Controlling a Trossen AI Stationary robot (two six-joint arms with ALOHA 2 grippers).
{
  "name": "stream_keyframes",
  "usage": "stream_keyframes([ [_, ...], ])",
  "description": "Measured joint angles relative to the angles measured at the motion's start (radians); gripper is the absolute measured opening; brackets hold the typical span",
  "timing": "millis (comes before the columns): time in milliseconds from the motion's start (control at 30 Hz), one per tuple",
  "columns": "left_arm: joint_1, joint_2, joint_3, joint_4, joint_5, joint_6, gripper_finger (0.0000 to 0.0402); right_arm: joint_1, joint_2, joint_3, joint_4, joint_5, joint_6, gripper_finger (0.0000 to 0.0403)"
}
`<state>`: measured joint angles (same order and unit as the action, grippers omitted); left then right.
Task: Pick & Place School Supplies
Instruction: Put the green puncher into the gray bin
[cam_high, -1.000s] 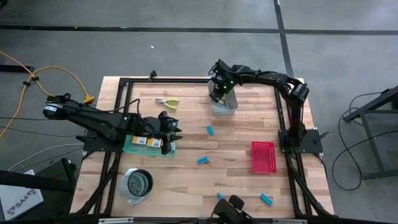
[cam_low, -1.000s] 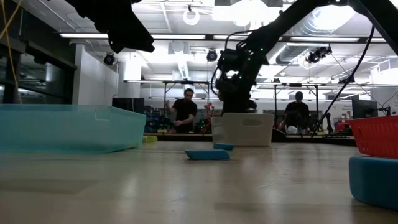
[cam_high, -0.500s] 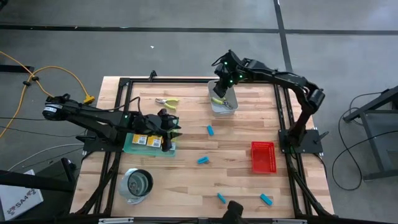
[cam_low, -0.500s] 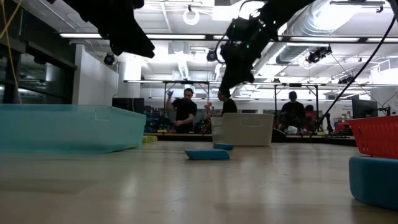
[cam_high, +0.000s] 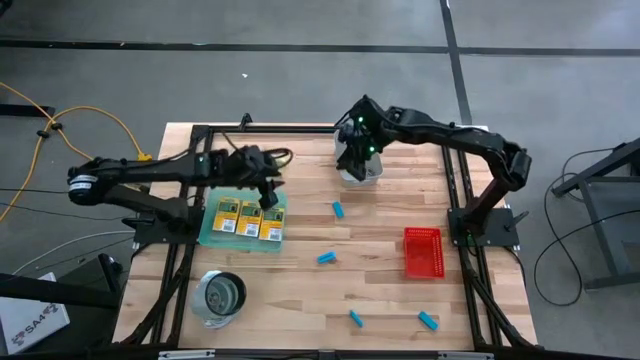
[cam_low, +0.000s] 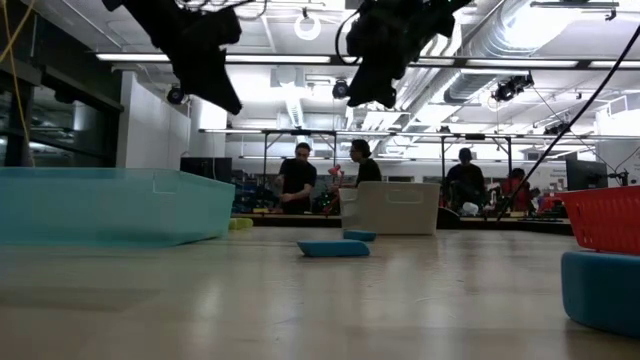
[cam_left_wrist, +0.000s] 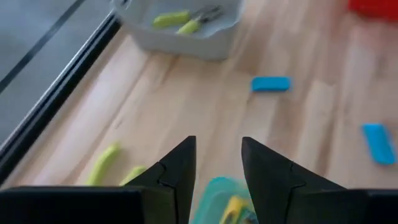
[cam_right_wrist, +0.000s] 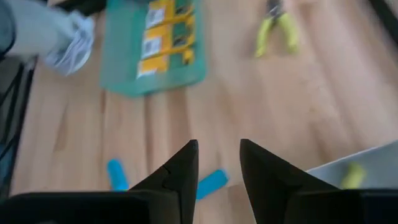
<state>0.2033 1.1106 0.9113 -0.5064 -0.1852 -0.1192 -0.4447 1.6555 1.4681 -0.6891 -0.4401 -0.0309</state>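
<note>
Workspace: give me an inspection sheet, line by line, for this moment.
Surface: wooden table inside a dark frame.
Job's things: three crayon boxes in the green bin; four light-blue blocks, e.g., loose on the wood; one pair of pliers in the grey bin, another on the table.
Clutter: metal cup; red tray.
Grippers: left gripper open, raised near the green bin; right gripper open, above the grey bin; both empty.
Cables: yellow cable on the floor.
Surroundings: people at benches beyond the table.
</note>
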Motion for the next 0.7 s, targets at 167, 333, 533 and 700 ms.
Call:
stream_keyframes([
  [167,0.114,0.058,0.030,-0.076,0.051,0.068,0.0116,0.062,-0.007,0.000,-0.087,-0.011,0.000,0.0109],
  [333,0.177,0.161,0.040,-0.084,0.062,0.154,0.0115,0.118,-0.012,0.000,-0.178,-0.005,0.006,0.0109],
  [533,0.188,0.277,0.047,-0.080,0.000,0.254,0.0115,0.180,-0.019,0.000,-0.235,-0.006,0.011,0.0109],
  [700,0.187,0.341,0.048,-0.087,-0.055,0.355,0.0115,0.225,-0.034,-0.001,-0.258,-0.008,0.011,0.0109],
])
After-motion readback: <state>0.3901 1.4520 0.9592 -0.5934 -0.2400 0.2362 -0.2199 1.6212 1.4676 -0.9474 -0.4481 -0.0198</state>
